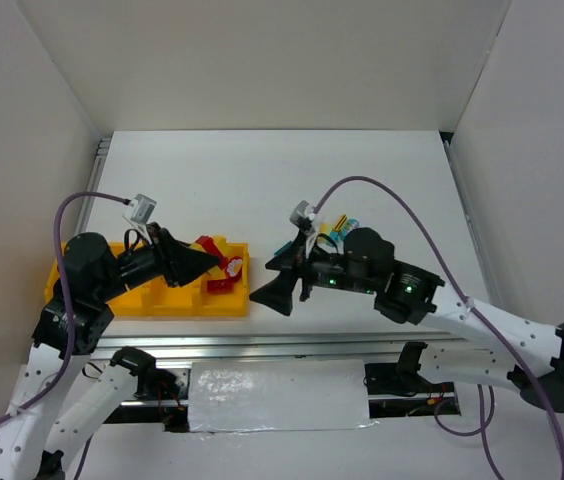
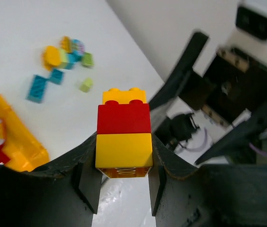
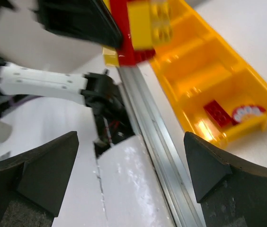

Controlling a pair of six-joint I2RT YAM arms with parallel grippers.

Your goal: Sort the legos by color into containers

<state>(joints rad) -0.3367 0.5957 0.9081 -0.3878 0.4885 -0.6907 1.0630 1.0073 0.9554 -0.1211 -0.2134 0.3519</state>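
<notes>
Jaws, L gripper (image 2: 123, 172): clenched on a stack (image 2: 124, 135) of bricks, yellow-red-yellow, gripped at the lower yellow one. Jaws, R gripper (image 3: 133, 175): released, spread wide, nothing btwn them. I note the R gripper faces the stack, close but apart. I see the stack held up in the air by the right end of the tray (image 3: 204, 71). End compt holds a red brick (image 3: 217, 112) and a red-white piece (image 3: 247, 113). On the table (image 2: 20, 28) lie loose bricks (image 2: 62, 61), teal, green, yellow, apart from the tray.
</notes>
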